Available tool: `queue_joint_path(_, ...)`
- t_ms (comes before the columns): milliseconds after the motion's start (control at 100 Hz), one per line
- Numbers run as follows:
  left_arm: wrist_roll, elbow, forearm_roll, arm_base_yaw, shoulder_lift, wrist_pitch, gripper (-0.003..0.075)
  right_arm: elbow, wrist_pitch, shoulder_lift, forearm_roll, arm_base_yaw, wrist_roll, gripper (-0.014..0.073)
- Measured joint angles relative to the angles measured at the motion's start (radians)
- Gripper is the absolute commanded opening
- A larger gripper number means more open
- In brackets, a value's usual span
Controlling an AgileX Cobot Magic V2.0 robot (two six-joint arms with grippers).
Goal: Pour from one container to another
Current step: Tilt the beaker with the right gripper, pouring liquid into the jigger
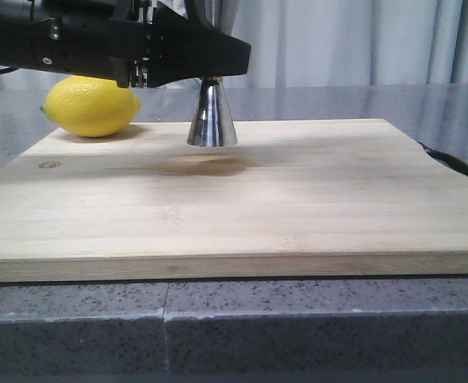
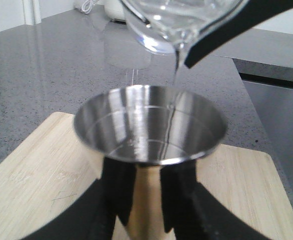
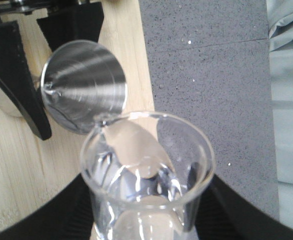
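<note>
The steel jigger (image 1: pixel 212 118) is held above the wooden board (image 1: pixel 298 199), its upper cup (image 2: pixel 149 125) wide open. My left gripper (image 2: pixel 147 200) is shut on the jigger's narrow waist, a black finger (image 2: pixel 117 192) on each side. The clear glass beaker (image 3: pixel 146 175) is tilted over the jigger (image 3: pixel 84 95), with my right gripper (image 3: pixel 146 215) shut on its body. A thin stream of water (image 2: pixel 175 75) runs from the beaker's lip (image 2: pixel 176 30) into the cup. In the front view the beaker is out of frame, and the left gripper (image 1: pixel 138 44) hides the jigger's waist.
A yellow lemon (image 1: pixel 90 105) lies at the board's back left corner, close to the left arm. A dark object (image 1: pixel 454 163) sits off the board's right edge. Grey speckled counter (image 3: pixel 206 75) surrounds the board, with curtains behind.
</note>
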Motion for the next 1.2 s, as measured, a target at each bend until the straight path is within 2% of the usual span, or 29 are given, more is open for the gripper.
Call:
queue_joint_path(840, 0.000, 0.000, 0.000, 0.000, 0.000, 0.000, 0.0199, 0.000, -0.054, 0.001, -0.003, 0.000, -0.210, 0.0288)
queue_joint_path(1200, 0.000, 0.000, 0.001, 0.000, 0.000, 0.000, 0.0199, 0.000, -0.085, 0.001, -0.057, 0.000, -0.254, 0.0288)
